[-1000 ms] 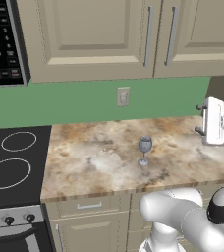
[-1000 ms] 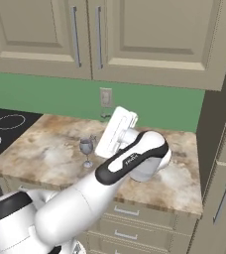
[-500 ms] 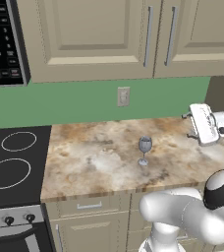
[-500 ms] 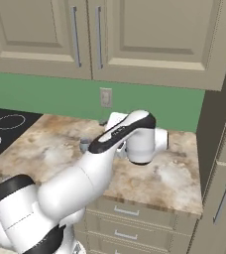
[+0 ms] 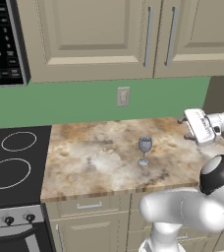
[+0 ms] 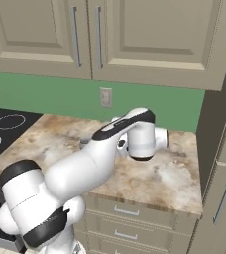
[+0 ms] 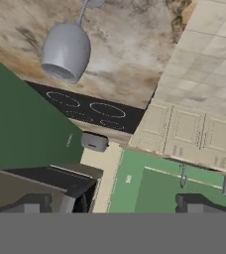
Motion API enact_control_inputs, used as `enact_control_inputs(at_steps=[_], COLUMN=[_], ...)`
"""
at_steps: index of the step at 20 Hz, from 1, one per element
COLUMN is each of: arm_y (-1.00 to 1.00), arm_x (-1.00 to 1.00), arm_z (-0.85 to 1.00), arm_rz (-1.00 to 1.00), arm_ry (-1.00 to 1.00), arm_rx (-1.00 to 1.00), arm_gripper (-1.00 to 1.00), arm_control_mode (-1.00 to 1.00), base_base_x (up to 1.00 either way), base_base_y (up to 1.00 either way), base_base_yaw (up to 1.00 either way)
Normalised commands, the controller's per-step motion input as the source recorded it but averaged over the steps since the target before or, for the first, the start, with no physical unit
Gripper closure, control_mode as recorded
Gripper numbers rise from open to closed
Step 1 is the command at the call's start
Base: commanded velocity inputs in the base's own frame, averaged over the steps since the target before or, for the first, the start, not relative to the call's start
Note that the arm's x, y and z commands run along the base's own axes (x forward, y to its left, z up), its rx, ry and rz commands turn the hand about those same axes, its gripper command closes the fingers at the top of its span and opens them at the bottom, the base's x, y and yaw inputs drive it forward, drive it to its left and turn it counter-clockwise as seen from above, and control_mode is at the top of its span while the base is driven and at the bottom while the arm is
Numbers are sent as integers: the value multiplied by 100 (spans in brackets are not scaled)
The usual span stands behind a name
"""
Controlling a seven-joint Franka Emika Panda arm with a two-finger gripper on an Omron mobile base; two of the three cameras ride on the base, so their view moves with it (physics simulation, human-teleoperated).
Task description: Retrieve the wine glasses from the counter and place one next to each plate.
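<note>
One wine glass [image 5: 144, 149] of grey-blue glass stands upright on the mottled tan counter [image 5: 94, 160], near the middle. My gripper [image 5: 185, 129] hovers over the counter's right end, level with the glass and to its right, with its fingers pointing left toward it and a clear gap between. The jaws are open and hold nothing. In the hand view the glass [image 7: 65, 49] appears rolled over at the upper left, well beyond the open gripper [image 7: 115, 204]. In the right base view my arm hides most of the glass [image 6: 83, 143]. The plates are out of view.
A black stovetop [image 5: 15, 162] adjoins the counter on the left, with a microwave [image 5: 1, 42] above it. Beige wall cabinets [image 5: 109, 34] hang over the counter, and an outlet [image 5: 123, 96] sits on the green wall. A tall cabinet [image 6: 224, 188] bounds the right end.
The hand has turned a little and shifted slightly left, so its fingers now point at the glass. The glass has not moved, and the jaws stay open.
</note>
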Motion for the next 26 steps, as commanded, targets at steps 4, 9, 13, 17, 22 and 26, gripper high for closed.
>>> enact_control_inputs(at_steps=[4, 9, 13, 17, 22, 26], arm_y=[0, 0, 0, 0, 0, 0], arm_x=[10, 32, 43, 36, 18, 5], arm_z=[-49, -49, -33, -29, -23, -15], arm_rz=[0, 0, 0, 0, 0, 1], arm_ry=[0, 1, 4, 5, 8, 4], arm_rx=[0, 0, -2, 0, 0, 0], arm_gripper=[-100, -100, -100, -100, -100, -100], arm_control_mode=[-100, -100, -100, -100, -100, -100], base_base_x=[0, 0, 0, 0, 0, 0], base_base_y=[0, 0, 0, 0, 0, 0], base_base_yaw=[0, 0, 0, 0, 0, 0])
